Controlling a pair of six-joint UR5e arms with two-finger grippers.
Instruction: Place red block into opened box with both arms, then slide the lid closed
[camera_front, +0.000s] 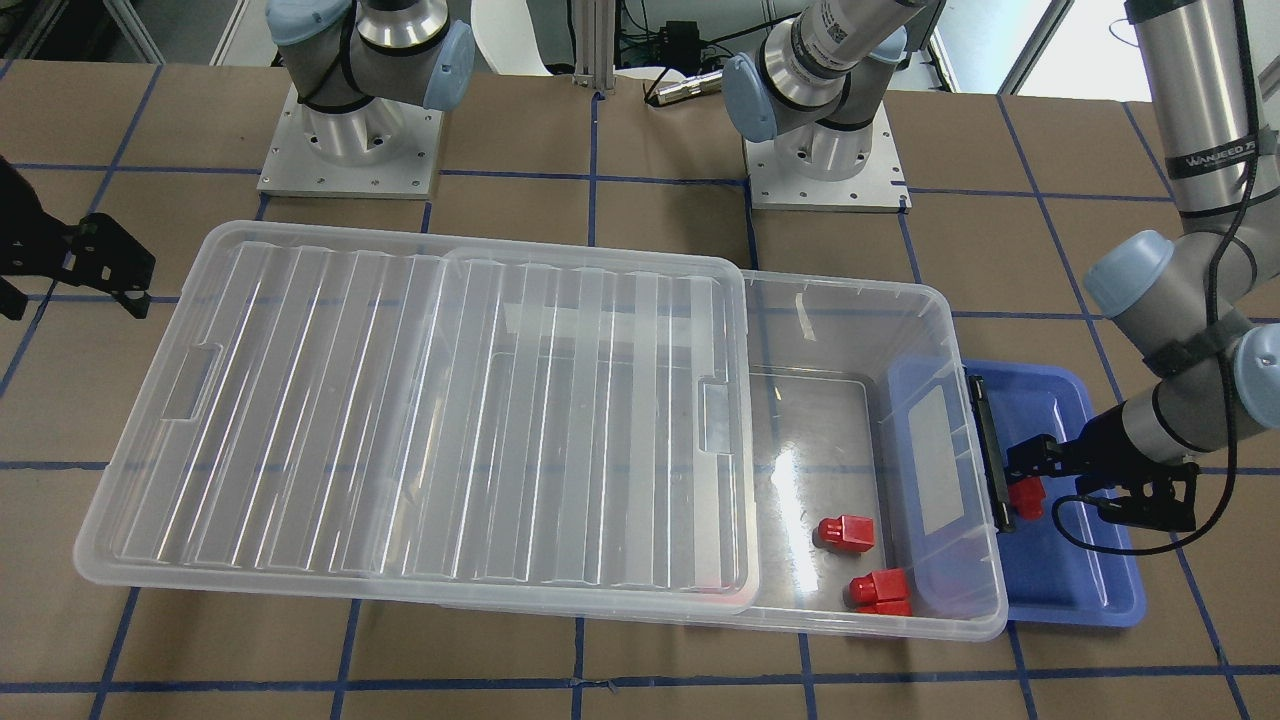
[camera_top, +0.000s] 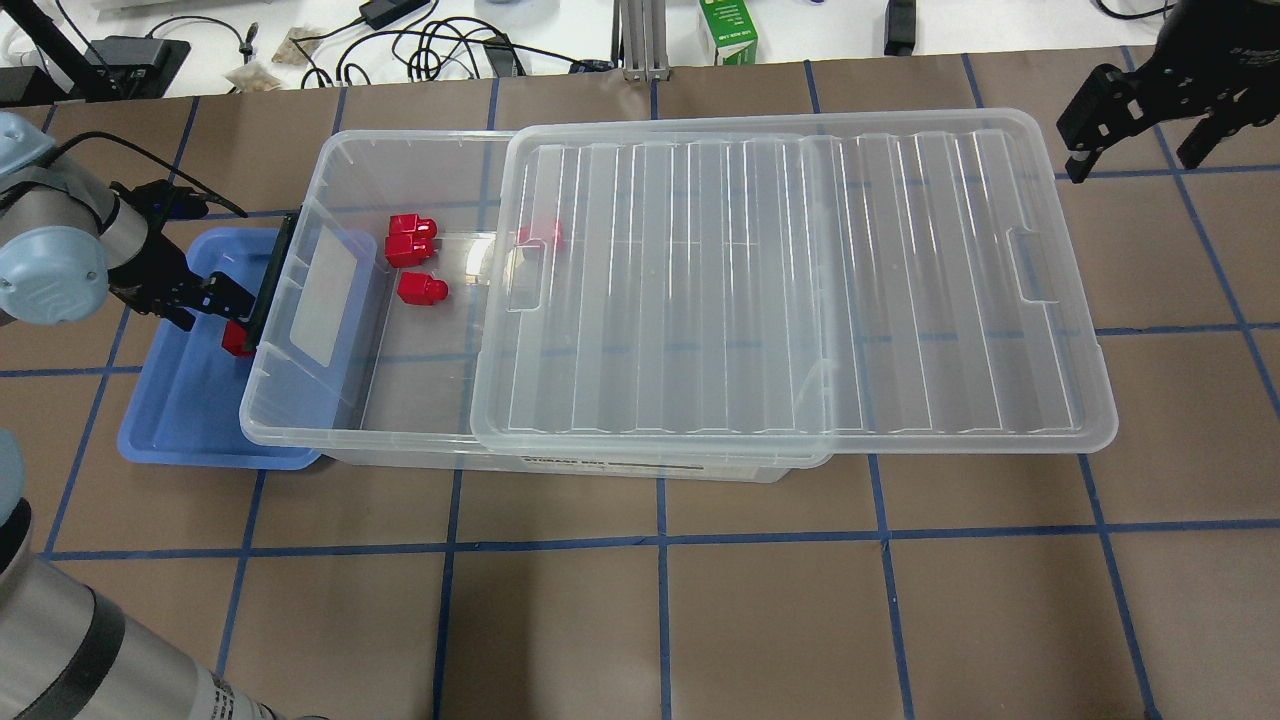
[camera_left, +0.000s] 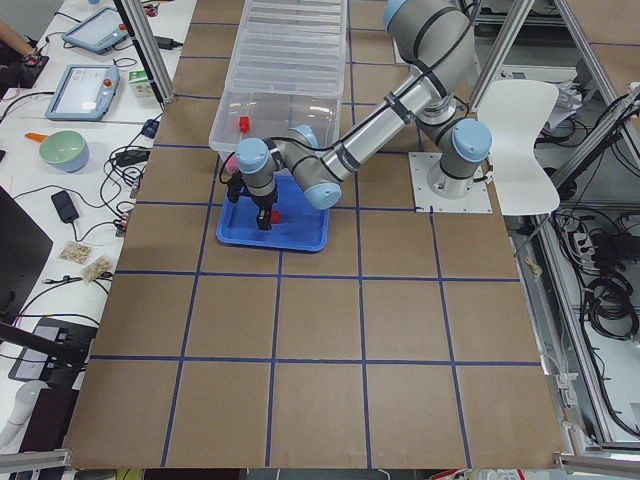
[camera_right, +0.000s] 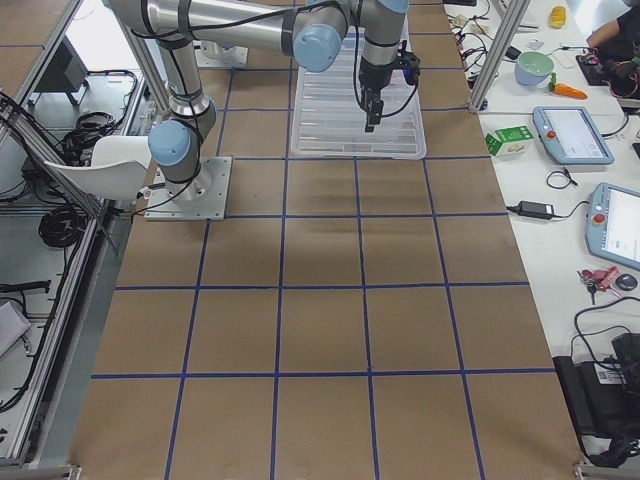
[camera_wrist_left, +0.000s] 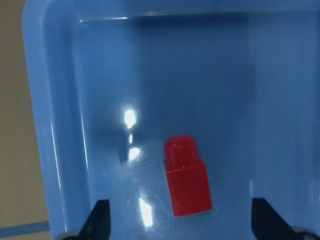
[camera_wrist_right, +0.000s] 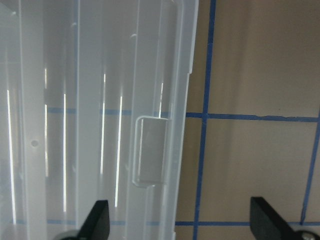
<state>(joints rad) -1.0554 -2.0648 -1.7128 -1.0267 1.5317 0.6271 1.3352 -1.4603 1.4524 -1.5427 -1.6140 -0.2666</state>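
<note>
Currently box (camera_top: 290, 437) holds three red blocks (camera_top: 421, 290), tray (camera_top: 180, 420) one; left hand (camera_wrist_left: 182, 222) and right hand (camera_wrist_right: 181, 220) released.

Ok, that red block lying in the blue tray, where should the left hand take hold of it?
Grip the red block by its wide square body, across the two flat long sides, coming straight down from above. It lies flat in the blue tray, and the open left hand hangs over it, a finger on each side.

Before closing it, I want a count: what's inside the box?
Two red blocks lie at the box's open end. The lid covers the rest; a red blur under it is unclear.
</note>
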